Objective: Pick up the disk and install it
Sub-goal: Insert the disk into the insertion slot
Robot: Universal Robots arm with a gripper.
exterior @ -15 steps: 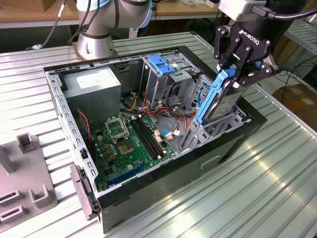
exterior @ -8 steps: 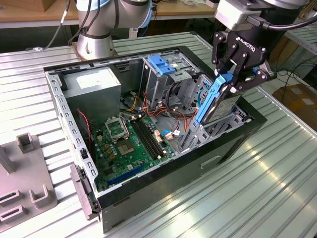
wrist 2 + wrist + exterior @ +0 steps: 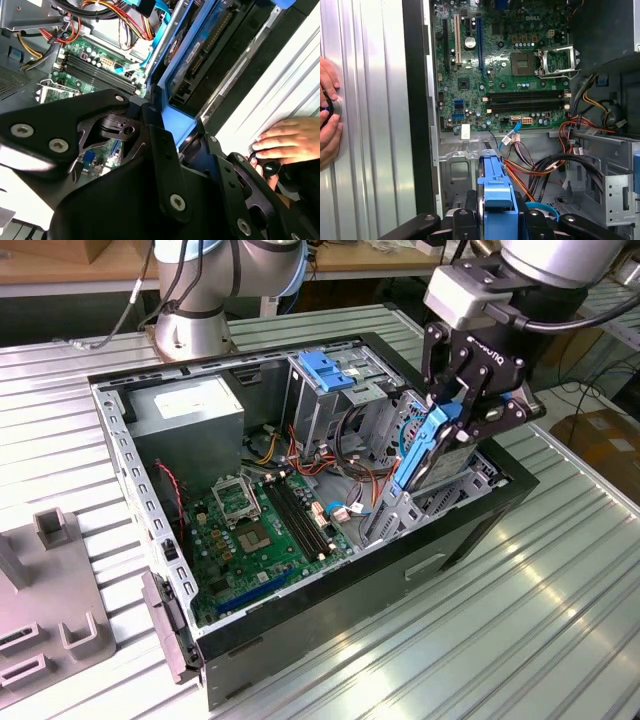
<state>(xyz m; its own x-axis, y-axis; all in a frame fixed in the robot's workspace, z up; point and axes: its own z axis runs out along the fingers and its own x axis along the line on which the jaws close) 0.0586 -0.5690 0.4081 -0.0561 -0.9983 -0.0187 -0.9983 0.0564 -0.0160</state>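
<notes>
My gripper (image 3: pixel 457 412) is shut on the disk (image 3: pixel 420 452), a grey drive with a bright blue frame. The disk stands steeply tilted on edge over the open computer case (image 3: pixel 330 615), near the case wall at the exterior view's right. Its lower end reaches down among the metal bay parts there. In the first wrist view the blue frame of the disk (image 3: pixel 497 187) sits between the black fingers (image 3: pixel 462 222) of the gripper (image 3: pixel 497 222). In the second wrist view the disk (image 3: pixel 197 55) runs away from the gripper (image 3: pixel 181 136) along the case's edge.
Inside the case lie a green motherboard (image 3: pixel 255 525), a grey power supply box (image 3: pixel 190 410), a metal cage with a blue latch (image 3: pixel 325 370) and loose coloured cables (image 3: pixel 530 167). A person's hand (image 3: pixel 287 140) rests on the ribbed table beside the case. A grey fixture (image 3: pixel 45 615) stands at the exterior view's left.
</notes>
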